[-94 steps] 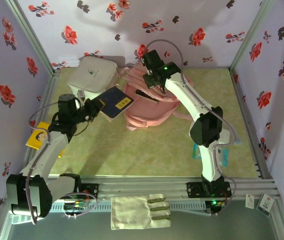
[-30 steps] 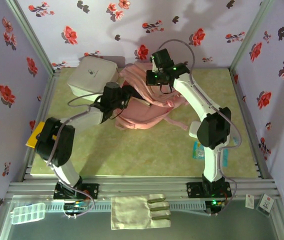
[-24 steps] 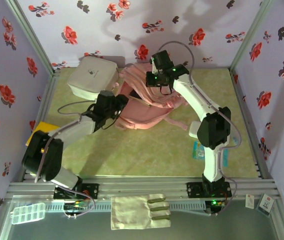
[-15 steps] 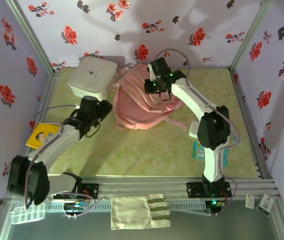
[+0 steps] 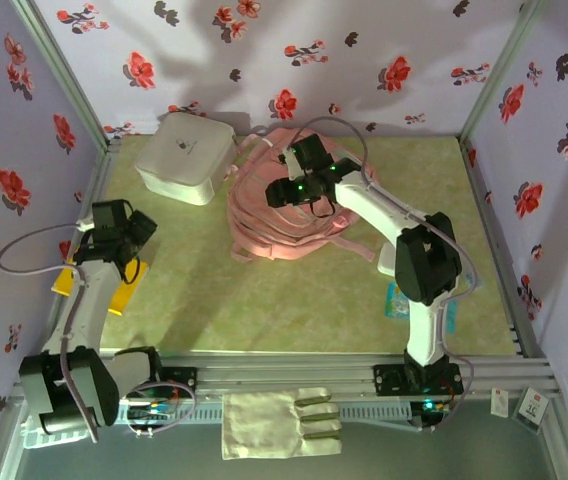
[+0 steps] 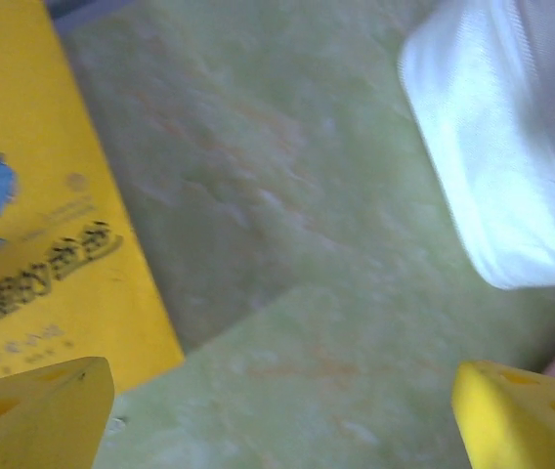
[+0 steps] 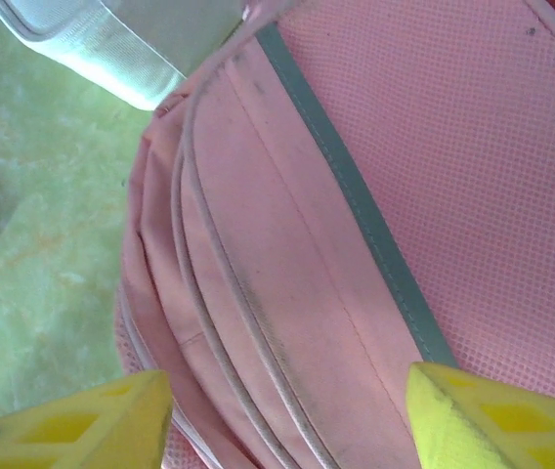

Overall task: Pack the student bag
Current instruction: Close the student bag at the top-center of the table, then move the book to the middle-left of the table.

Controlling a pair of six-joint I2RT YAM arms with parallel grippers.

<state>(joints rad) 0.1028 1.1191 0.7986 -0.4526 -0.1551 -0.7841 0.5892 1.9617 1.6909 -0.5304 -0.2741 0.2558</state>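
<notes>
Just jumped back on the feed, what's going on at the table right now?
Two arms are packing the pink student bag, which lies at the back middle of the table beside a white box. The right gripper hangs open just over the bag's fabric, gripping nothing. The left gripper is open too, out at the left side above bare table next to a yellow book, holding nothing.

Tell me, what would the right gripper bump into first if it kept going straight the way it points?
Most likely the student bag: its pink fabric lies straight ahead of the open right gripper, though how far is unclear.
</notes>
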